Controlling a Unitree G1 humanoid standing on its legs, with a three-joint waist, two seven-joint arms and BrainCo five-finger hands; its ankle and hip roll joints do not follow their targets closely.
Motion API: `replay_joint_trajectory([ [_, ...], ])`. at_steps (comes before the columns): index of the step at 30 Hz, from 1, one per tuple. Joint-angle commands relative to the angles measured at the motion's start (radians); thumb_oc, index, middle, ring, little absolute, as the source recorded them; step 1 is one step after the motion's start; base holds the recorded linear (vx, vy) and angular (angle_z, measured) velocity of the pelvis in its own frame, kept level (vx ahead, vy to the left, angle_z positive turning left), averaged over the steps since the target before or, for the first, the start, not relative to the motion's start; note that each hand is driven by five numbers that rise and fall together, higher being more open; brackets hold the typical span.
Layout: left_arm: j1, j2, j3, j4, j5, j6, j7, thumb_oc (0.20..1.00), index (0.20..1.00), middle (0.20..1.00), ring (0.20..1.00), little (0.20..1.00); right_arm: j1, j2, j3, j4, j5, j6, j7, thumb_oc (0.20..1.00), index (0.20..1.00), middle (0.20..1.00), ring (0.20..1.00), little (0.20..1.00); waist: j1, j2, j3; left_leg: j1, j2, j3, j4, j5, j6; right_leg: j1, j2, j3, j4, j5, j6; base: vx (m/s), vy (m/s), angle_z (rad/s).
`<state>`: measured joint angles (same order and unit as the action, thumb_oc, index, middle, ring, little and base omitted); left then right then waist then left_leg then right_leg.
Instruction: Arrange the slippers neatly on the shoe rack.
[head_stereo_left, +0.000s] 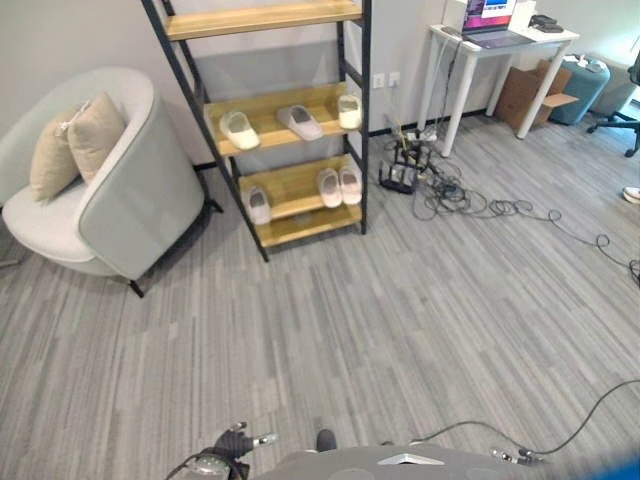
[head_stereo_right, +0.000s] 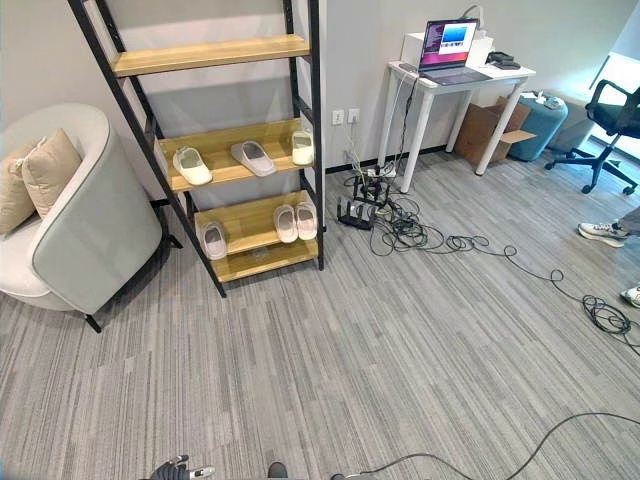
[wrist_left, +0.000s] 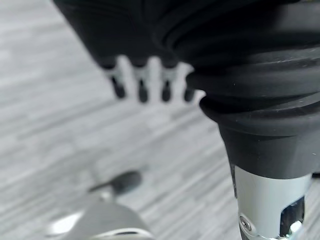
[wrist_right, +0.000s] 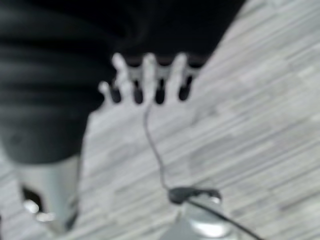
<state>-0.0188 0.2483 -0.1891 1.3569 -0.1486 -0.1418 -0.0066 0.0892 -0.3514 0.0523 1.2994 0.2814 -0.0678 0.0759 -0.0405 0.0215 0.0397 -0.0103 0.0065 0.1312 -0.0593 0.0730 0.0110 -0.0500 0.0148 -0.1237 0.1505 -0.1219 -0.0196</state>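
Six slippers sit on the shoe rack (head_stereo_left: 262, 120) in the upper middle of the left eye view: on the middle shelf a cream slipper (head_stereo_left: 239, 129) at the left, a grey slipper (head_stereo_left: 300, 121) in the centre and a white slipper (head_stereo_left: 349, 110) at the right end; on the lower shelf a lone slipper (head_stereo_left: 259, 205) at the left and a pair of slippers (head_stereo_left: 339, 186) side by side towards the right. A pale armchair (head_stereo_left: 95, 195) with two beige cushions (head_stereo_left: 72, 142) stands at the upper left, and the left hand (head_stereo_left: 234, 443) shows at the bottom edge, left of centre. In the right eye view a white desk (head_stereo_right: 455, 82) has a laptop (head_stereo_right: 450, 48) on its tabletop at the upper right, with an office chair (head_stereo_right: 612, 120) and a person's shoe (head_stereo_right: 606, 234) at the right edge. In the left wrist view the left hand's fingers (wrist_left: 142, 85) hang straight and relaxed over grey floor (wrist_left: 45, 125), holding nothing. In the right wrist view the right hand (wrist_right: 150, 77) hangs the same way, fingers loosely straight, empty.
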Motion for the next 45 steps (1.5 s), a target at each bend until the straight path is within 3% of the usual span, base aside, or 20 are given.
replay_joint_trajectory([
  [1, -0.013, 0.013, 0.034, -0.003, -0.028, -0.017, -0.019, 1.0, 1.0, 1.0, 1.0, 1.0, -0.018, 0.029, 0.057, 0.018, -0.014, -0.008, -0.004, 1.0, 1.0, 1.0, 1.0, 1.0, -0.016, -0.045, 0.004, 0.052, 0.049, -0.035, -0.028, -0.073, -0.058, 0.106, -0.093, 0.005, -0.238, 0.114, 0.131, 0.0, 0.0, 0.0],
  [20, 0.005, -0.025, 0.026, 0.03, -0.035, 0.005, -0.053, 1.0, 1.0, 1.0, 1.0, 1.0, -0.018, 0.063, 0.055, 0.028, 0.015, 0.008, 0.022, 1.0, 1.0, 1.0, 1.0, 1.0, -0.01, -0.053, 0.015, 0.066, 0.054, -0.042, -0.028, -0.078, -0.062, 0.128, -0.092, -0.011, -0.237, 0.103, 0.124, 0.02, -0.023, 0.0],
  [24, -0.018, -0.014, 0.002, 0.001, -0.037, 0.002, -0.05, 1.0, 1.0, 1.0, 1.0, 1.0, -0.03, 0.047, 0.051, 0.022, 0.021, 0.011, 0.022, 1.0, 1.0, 1.0, 1.0, 1.0, -0.014, -0.045, 0.04, 0.063, 0.07, -0.049, -0.028, -0.067, -0.066, 0.083, -0.089, -0.013, -0.143, 0.068, 0.109, 0.02, -0.086, 0.0],
  [27, -0.045, 0.0, -0.027, -0.033, -0.031, -0.005, -0.043, 1.0, 1.0, 1.0, 1.0, 1.0, -0.035, 0.031, 0.053, 0.028, 0.017, 0.013, 0.025, 1.0, 1.0, 1.0, 1.0, 1.0, -0.018, -0.044, 0.067, 0.026, 0.082, -0.064, 0.034, -0.078, -0.072, 0.05, -0.085, -0.018, -0.081, 0.038, 0.093, 0.03, -0.127, 0.13],
  [28, -0.055, 0.007, -0.049, -0.058, -0.02, -0.009, -0.046, 1.0, 1.0, 1.0, 1.0, 1.0, -0.036, 0.021, 0.069, 0.029, -0.002, 0.014, 0.031, 1.0, 1.0, 1.0, 1.0, 1.0, -0.016, -0.052, 0.086, -0.029, 0.086, -0.068, 0.17, -0.119, -0.078, 0.05, -0.087, -0.016, -0.065, 0.017, 0.075, 0.07, -0.132, 0.33],
  [29, -0.062, 0.009, -0.056, -0.072, -0.018, -0.011, -0.047, 1.0, 1.0, 1.0, 1.0, 1.0, -0.034, 0.018, 0.07, 0.033, -0.008, 0.013, 0.032, 1.0, 1.0, 1.0, 1.0, 1.0, -0.01, -0.057, 0.103, -0.067, 0.083, -0.069, 0.259, -0.117, -0.086, 0.058, -0.087, -0.017, -0.064, 0.012, 0.065, 0.1, -0.17, 0.38],
  [30, -0.07, 0.009, -0.063, -0.081, -0.021, -0.013, -0.047, 1.0, 1.0, 1.0, 1.0, 1.0, -0.035, 0.013, 0.072, 0.042, -0.011, 0.016, 0.036, 1.0, 1.0, 1.0, 1.0, 1.0, -0.001, -0.064, 0.123, -0.111, 0.083, -0.067, 0.34, -0.1, -0.091, 0.071, -0.09, -0.019, -0.067, 0.009, 0.053, 0.2, -0.111, 0.28],
  [31, -0.078, 0.007, -0.075, -0.095, -0.024, -0.017, -0.043, 1.0, 1.0, 1.0, 1.0, 1.0, -0.043, -0.007, 0.069, 0.064, -0.013, 0.028, 0.029, 1.0, 1.0, 1.0, 1.0, 1.0, 0.021, -0.068, 0.151, -0.252, 0.073, -0.062, 0.405, -0.05, -0.091, 0.112, -0.09, -0.04, -0.115, -0.004, 0.053, 0.27, -0.04, 0.27],
  [33, -0.068, 0.005, -0.073, -0.085, -0.018, -0.015, -0.045, 1.0, 1.0, 1.0, 1.0, 1.0, -0.039, -0.006, 0.069, 0.071, -0.009, 0.03, 0.028, 1.0, 1.0, 1.0, 1.0, 1.0, 0.034, -0.071, 0.146, -0.278, 0.067, -0.059, 0.357, -0.059, -0.086, 0.13, -0.093, -0.042, -0.137, -0.009, 0.062, 0.26, 0.039, 0.35],
  [36, -0.037, -0.002, -0.06, -0.029, 0.013, -0.005, -0.045, 1.0, 1.0, 1.0, 1.0, 1.0, -0.043, 0.01, 0.091, 0.05, -0.022, 0.023, 0.028, 1.0, 1.0, 1.0, 1.0, 1.0, 0.077, -0.073, 0.134, -0.334, 0.064, -0.087, 0.183, 0.02, -0.099, 0.196, -0.088, -0.03, -0.178, -0.026, 0.087, 0.38, 0.139, 0.05],
  [37, -0.013, -0.005, -0.041, 0.014, 0.045, 0.009, -0.052, 1.0, 1.0, 1.0, 1.0, 1.0, -0.047, 0.017, 0.11, 0.042, -0.059, 0.02, 0.037, 1.0, 1.0, 1.0, 1.0, 1.0, 0.088, -0.076, 0.118, -0.308, 0.065, -0.1, 0.136, 0.015, -0.089, 0.214, -0.089, -0.019, -0.177, -0.038, 0.1, 0.55, 0.27, -0.05],
  [38, 0.005, -0.001, -0.02, 0.034, 0.066, 0.014, -0.042, 1.0, 1.0, 1.0, 1.0, 1.0, -0.053, 0.032, 0.121, 0.023, -0.077, 0.017, 0.029, 1.0, 1.0, 1.0, 1.0, 1.0, 0.101, -0.089, 0.105, -0.316, 0.036, -0.124, 0.161, 0.022, -0.068, 0.212, -0.105, -0.006, -0.147, -0.036, 0.11, 0.42, 0.219, -0.27],
  [39, 0.006, -0.001, -0.02, 0.034, 0.066, 0.014, -0.042, 1.0, 1.0, 1.0, 1.0, 1.0, -0.053, 0.032, 0.121, 0.023, -0.077, 0.017, 0.029, 1.0, 1.0, 1.0, 1.0, 1.0, 0.101, -0.09, 0.104, -0.317, 0.035, -0.124, 0.162, 0.021, -0.067, 0.212, -0.106, -0.006, -0.147, -0.036, 0.11, 0.39, 0.221, -0.52],
  [40, 0.006, 0.005, -0.004, 0.056, 0.087, 0.027, -0.04, 1.0, 1.0, 1.0, 1.0, 1.0, -0.058, 0.041, 0.116, 0.008, -0.086, 0.021, 0.026, 1.0, 1.0, 1.0, 1.0, 1.0, 0.105, -0.104, 0.098, -0.313, 0.016, -0.119, 0.18, 0.001, -0.048, 0.206, -0.127, -0.005, -0.089, -0.028, 0.126, 0.36, 0.243, -0.74],
  [42, 0.006, 0.026, 0.013, 0.058, 0.094, 0.028, -0.025, 1.0, 1.0, 1.0, 1.0, 1.0, -0.087, 0.04, 0.121, -0.031, -0.079, 0.024, 0.027, 1.0, 1.0, 1.0, 1.0, 1.0, 0.103, -0.117, 0.102, -0.261, -0.023, -0.096, 0.209, -0.054, 0.002, 0.106, -0.185, 0.016, 0.138, 0.12, 0.165, 0.37, 0.293, -0.32],
  [43, 0.006, 0.026, 0.013, 0.058, 0.094, 0.028, -0.025, 1.0, 1.0, 1.0, 1.0, 1.0, -0.087, 0.04, 0.121, -0.031, -0.079, 0.024, 0.027, 1.0, 1.0, 1.0, 1.0, 1.0, 0.103, -0.117, 0.101, -0.261, -0.023, -0.096, 0.209, -0.054, 0.002, 0.106, -0.185, 0.016, 0.138, 0.12, 0.165, 0.32, 0.289, 0.04],
  [44, -0.003, 0.036, 0.002, 0.042, 0.101, 0.026, -0.016, 1.0, 1.0, 1.0, 1.0, 1.0, -0.103, 0.043, 0.13, -0.063, -0.077, 0.021, 0.021, 1.0, 1.0, 1.0, 1.0, 1.0, 0.088, -0.1, 0.109, -0.196, -0.037, -0.093, 0.197, -0.084, 0.032, 0.052, -0.208, 0.018, 0.307, 0.225, 0.158, 0.35, 0.283, -0.02],
  [45, -0.012, 0.043, -0.005, 0.028, 0.094, 0.023, -0.013, 1.0, 1.0, 1.0, 1.0, 1.0, -0.11, 0.043, 0.135, -0.076, -0.079, 0.018, 0.016, 1.0, 1.0, 1.0, 1.0, 1.0, 0.079, -0.086, 0.118, -0.157, -0.037, -0.088, 0.183, -0.097, 0.044, 0.004, -0.221, 0.0, 0.389, 0.251, 0.153, 0.52, 0.363, 0.04],
])
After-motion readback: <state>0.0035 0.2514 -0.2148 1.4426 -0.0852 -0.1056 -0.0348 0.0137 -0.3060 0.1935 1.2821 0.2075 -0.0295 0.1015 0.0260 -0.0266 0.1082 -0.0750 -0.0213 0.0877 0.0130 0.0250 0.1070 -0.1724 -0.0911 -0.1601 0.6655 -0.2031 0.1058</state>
